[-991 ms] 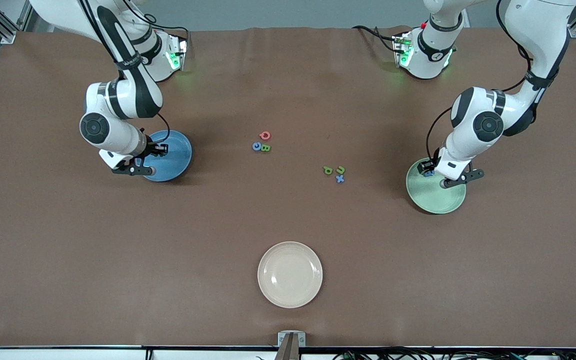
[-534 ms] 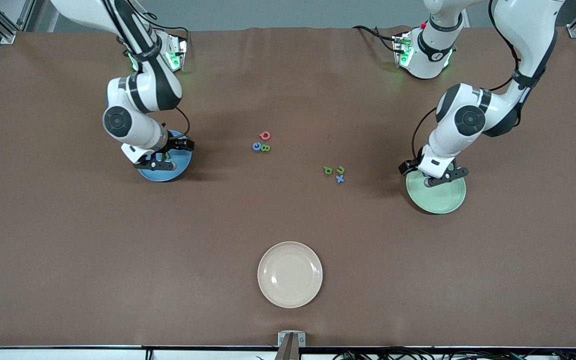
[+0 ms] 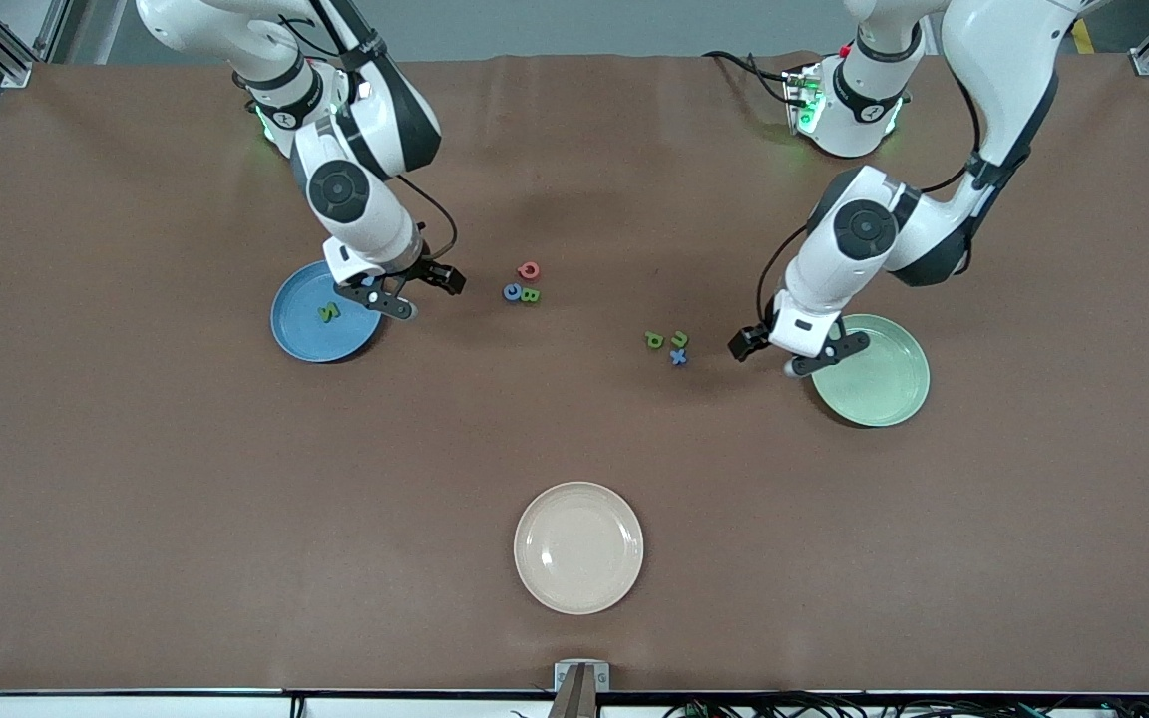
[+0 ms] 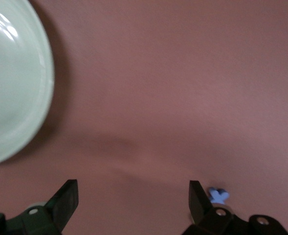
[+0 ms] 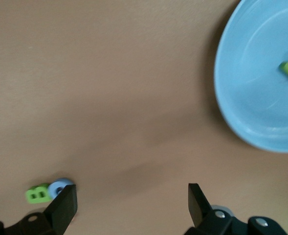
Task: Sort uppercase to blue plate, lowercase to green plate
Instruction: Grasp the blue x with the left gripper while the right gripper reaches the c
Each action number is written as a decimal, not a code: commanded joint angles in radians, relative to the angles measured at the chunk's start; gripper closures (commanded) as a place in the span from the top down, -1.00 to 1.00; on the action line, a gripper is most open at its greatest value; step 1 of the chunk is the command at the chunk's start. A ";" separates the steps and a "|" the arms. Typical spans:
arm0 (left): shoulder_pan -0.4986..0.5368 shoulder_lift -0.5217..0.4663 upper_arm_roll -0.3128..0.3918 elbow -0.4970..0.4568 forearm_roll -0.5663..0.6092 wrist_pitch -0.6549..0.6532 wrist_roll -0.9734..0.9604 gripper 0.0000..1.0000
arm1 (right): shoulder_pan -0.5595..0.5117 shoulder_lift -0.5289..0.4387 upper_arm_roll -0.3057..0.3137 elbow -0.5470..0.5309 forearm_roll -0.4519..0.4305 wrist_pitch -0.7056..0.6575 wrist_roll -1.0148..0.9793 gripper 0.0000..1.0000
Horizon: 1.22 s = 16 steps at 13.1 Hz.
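right pincer (image 3: 432,289) spread, empty, over worktop (image 3: 136,479) just past blue plate (image 3: 300,334) with green N (image 3: 329,312) in it, left of frame centre; left pincer (image 3: 769,349) spread, empty, beside green plate (image 3: 879,384) at mid-right; Q/C/B cluster (image 3: 524,284) and p/u/x cluster (image 3: 669,345) on the worktop between

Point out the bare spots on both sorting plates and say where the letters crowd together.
Blue plate: bare all around the green N. Green plate: its visible surface is bare. Crowded: red Q, blue C and green B bunch together; likewise green p, green u, blue x.
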 commanded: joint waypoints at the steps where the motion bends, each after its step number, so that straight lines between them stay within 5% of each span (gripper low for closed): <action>1: -0.055 0.079 0.007 0.089 0.012 -0.023 -0.052 0.98 | 0.048 0.027 -0.008 0.004 0.034 0.056 0.119 1.00; 4: -0.098 0.102 0.013 0.139 0.023 -0.054 -0.069 0.98 | 0.118 0.090 -0.008 0.004 0.065 0.142 0.399 1.00; 7: -0.138 0.159 0.026 0.200 0.156 -0.079 -0.206 0.98 | 0.192 0.157 -0.010 0.004 0.062 0.258 0.569 1.00; 16: -0.201 0.282 0.030 0.220 0.242 -0.086 -0.250 0.98 | 0.218 0.256 -0.011 0.082 0.062 0.286 0.653 0.91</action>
